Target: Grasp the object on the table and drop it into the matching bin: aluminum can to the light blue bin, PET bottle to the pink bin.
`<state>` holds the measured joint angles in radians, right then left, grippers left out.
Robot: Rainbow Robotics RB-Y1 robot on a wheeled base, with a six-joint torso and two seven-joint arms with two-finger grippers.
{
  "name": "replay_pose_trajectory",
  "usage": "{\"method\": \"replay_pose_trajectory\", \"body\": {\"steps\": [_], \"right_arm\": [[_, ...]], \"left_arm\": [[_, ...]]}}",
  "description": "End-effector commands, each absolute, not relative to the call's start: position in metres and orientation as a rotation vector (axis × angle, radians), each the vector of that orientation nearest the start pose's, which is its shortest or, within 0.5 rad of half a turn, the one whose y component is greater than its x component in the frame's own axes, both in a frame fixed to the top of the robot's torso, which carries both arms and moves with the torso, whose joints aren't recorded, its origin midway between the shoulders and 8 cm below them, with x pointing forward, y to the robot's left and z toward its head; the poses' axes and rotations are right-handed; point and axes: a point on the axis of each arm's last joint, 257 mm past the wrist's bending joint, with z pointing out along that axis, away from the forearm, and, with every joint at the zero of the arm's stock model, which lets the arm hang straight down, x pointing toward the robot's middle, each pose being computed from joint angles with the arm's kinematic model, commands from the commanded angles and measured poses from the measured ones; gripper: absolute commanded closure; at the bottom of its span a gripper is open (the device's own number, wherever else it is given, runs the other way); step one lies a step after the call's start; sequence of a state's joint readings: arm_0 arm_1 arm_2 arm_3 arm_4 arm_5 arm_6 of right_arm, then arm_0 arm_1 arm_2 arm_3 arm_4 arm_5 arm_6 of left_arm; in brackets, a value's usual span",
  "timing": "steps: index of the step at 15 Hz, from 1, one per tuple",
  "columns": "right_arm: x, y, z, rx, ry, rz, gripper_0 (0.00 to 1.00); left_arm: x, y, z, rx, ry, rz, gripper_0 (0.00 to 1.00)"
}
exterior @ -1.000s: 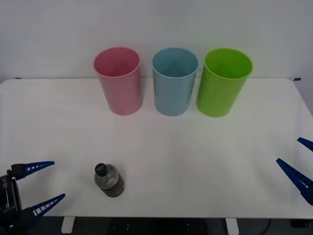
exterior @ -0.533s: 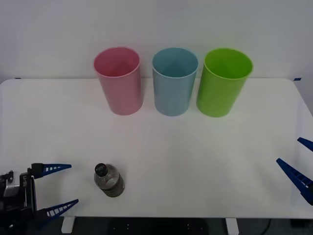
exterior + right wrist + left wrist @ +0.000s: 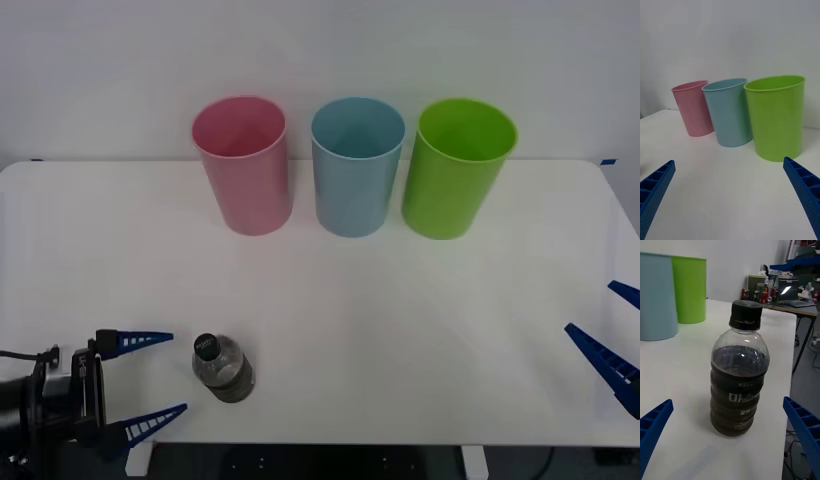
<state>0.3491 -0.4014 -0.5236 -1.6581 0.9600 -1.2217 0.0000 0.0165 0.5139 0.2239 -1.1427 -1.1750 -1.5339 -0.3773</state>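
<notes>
I'm lining my wide-open, empty left gripper (image 3: 150,380) up beside the PET bottle (image 3: 223,367), risking tipping it with 1 finger

The left gripper (image 3: 145,384) is sliding across the table (image 3: 400,300) toward the bottle (image 3: 222,367), its fingers spread and now just beside it.

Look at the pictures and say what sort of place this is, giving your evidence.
Probably a robotics lab or workshop. A bare white table holds a staged PET bottle and sorting bins; in the left wrist view, cluttered desks with cans and equipment stand behind it.
</notes>
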Motion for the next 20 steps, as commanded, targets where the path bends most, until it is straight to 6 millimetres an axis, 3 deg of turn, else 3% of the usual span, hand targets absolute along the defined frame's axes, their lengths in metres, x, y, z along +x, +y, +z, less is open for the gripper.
{"method": "replay_pose_trajectory", "body": {"steps": [1, 20], "right_arm": [[0.342, -0.330, -0.169, -0.465, 1.441, 0.567, 0.00], [0.342, -0.330, -0.169, -0.465, 1.441, 0.567, 0.00]], "left_arm": [[0.340, 0.228, -0.291, 1.074, 1.410, -0.778, 0.00], [0.366, 0.172, -0.307, 1.135, 1.379, -0.748, 0.00]]}}
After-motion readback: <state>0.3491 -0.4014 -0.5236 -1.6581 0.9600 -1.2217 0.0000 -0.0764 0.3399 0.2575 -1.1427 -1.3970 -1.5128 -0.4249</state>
